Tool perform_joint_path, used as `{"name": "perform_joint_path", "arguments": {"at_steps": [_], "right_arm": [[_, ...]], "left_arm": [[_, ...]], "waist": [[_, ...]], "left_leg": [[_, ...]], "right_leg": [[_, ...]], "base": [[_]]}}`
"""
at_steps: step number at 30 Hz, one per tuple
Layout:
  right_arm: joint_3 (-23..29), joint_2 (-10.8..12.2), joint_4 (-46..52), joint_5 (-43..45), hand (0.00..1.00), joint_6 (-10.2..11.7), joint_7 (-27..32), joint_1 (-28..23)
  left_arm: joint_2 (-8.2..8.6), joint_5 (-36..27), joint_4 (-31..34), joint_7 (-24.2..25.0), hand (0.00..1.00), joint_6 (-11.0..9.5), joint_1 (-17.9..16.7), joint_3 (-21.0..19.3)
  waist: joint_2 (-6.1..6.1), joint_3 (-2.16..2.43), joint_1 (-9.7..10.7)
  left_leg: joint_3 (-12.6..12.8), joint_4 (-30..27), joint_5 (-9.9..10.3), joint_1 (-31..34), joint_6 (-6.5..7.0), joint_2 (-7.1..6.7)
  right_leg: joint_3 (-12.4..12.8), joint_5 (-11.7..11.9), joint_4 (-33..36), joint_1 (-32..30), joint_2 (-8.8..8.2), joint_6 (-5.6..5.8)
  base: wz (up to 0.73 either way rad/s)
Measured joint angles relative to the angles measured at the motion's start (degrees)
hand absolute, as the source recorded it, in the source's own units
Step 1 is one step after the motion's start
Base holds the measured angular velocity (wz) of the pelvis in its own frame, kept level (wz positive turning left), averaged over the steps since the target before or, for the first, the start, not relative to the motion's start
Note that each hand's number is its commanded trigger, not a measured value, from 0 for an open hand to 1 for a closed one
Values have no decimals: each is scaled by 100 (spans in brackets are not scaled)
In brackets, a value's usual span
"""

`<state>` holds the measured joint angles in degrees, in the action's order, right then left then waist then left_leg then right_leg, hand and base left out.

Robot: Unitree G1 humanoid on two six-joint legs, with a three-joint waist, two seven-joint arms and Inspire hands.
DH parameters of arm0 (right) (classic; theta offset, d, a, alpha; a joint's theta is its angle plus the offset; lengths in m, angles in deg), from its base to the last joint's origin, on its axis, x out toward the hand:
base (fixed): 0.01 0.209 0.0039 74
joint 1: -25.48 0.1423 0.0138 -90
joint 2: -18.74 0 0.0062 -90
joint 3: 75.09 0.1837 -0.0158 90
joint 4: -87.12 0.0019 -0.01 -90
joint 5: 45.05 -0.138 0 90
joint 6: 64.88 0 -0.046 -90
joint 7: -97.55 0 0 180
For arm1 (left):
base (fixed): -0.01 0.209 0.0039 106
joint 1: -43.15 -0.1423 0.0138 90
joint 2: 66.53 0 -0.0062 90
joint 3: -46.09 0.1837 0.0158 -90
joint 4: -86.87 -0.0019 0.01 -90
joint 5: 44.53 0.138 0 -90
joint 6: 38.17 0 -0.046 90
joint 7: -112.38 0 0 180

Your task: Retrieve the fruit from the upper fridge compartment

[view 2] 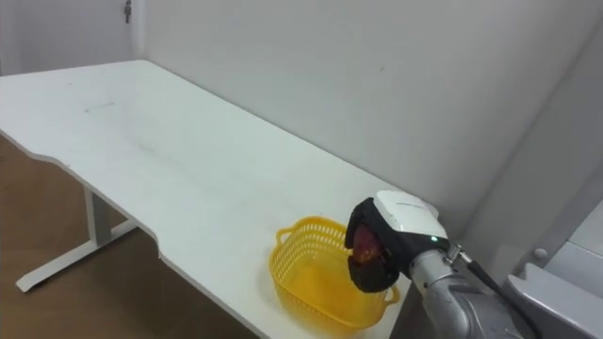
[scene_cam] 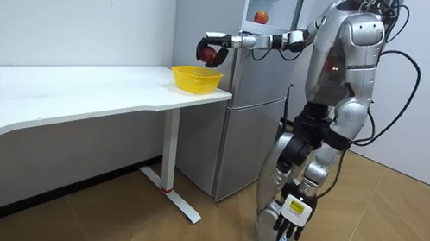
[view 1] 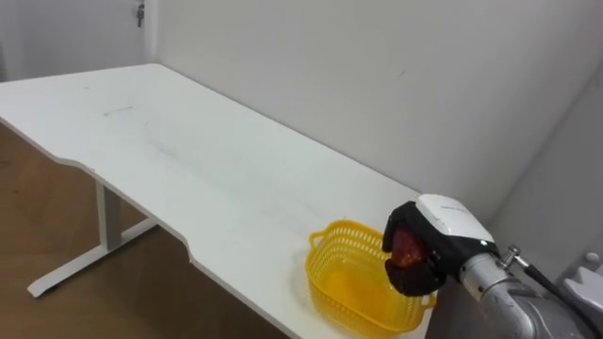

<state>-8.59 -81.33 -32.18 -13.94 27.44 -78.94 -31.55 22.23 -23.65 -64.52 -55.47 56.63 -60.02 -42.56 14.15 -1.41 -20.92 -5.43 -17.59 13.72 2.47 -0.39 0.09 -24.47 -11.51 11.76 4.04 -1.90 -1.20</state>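
Observation:
A red apple (view 1: pixel 408 248) sits in my right hand (view 1: pixel 450 218), whose dark fingers are curled round it. The hand hangs just above the right rim of a yellow plastic basket (view 1: pixel 350 282), which stands at the table's near right end. In the room view I stand in front of the grey fridge (scene_cam: pixel 253 101), with my right arm stretched out to the room view's left, over the basket (scene_cam: pixel 196 78). The fridge's upper compartment stands open, and a second red apple (scene_cam: pixel 261 16) rests on a shelf inside it.
The long white table (view 1: pixel 188 160) runs along the white wall away to the left, bare apart from the basket. The fridge's grey side (view 2: pixel 565 188) rises right beside the basket. Wooden floor lies below the table's front edge.

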Motion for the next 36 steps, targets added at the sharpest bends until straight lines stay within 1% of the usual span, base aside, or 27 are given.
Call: {"name": "perform_joint_path", "arguments": {"at_steps": [5,10,21,25,36], "right_arm": [[-32,0,-2,4,0,-2,-72,0],[-33,0,-2,1,0,4,-71,0],[-33,0,-2,43,0,8,-61,0],[-32,0,0,44,0,9,-53,0],[-24,0,3,40,0,6,-51,1]], "left_arm": [[-1,1,3,84,0,0,-7,0],[0,7,78,98,0,0,-5,9],[0,6,112,75,0,15,-6,9],[0,9,114,35,0,14,-4,5],[-1,5,195,-49,0,21,-2,-3]], "waist": [[-23,-19,12],[-41,-32,3],[-40,-31,-5],[-52,-39,5],[-99,-36,24]], "left_leg": [[-40,27,0,35,0,-2],[-68,33,0,39,-1,-8],[-73,9,-2,21,-2,-11],[-86,26,-2,-4,-2,-9],[-71,6,-2,-20,-2,-12]], "right_leg": [[-77,0,-1,-8,-3,0],[-80,0,-2,-7,0,0],[-77,0,-9,-6,2,0],[-65,0,-9,14,3,0],[-69,0,-7,48,0,0]], "base": [[5],[2],[0],[0],[0]]}}
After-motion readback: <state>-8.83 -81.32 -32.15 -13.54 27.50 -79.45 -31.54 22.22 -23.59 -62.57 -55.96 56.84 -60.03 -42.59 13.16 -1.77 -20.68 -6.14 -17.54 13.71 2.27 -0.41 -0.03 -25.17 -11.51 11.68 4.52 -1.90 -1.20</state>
